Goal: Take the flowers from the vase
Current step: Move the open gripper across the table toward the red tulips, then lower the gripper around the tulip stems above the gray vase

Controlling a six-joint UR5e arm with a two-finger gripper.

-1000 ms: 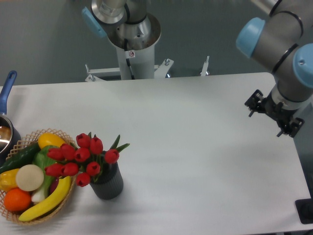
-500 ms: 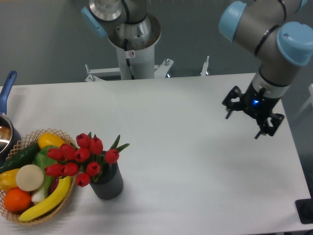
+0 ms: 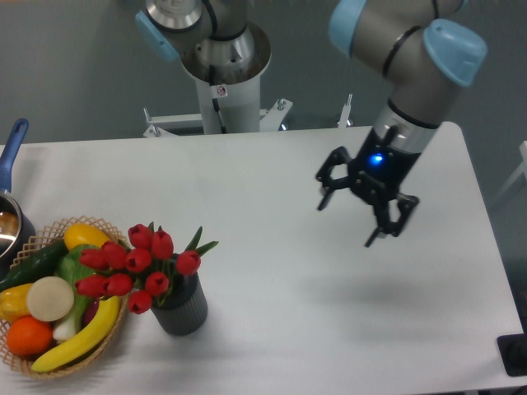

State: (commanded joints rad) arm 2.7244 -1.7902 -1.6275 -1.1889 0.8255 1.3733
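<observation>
Well apart from flowers [image 3: 136, 265], vase [image 3: 181, 309] and basket [image 3: 42, 239], pincer [image 3: 352, 220] hangs spread.

Flat white rectangular counter [image 3: 272, 189], matte top, seen from above at a slant. Three things rest on it at the left end. Short dark grey ribbed cylindrical vase [image 3: 183, 309] stands upright near the front edge. Just beside it, to the left, a shallow woven wicker basket [image 3: 105, 230]; touching or not, cannot tell. Behind the basket, at the left edge, a metal pot with a blue handle [image 3: 10, 173], cut off by the frame.
</observation>
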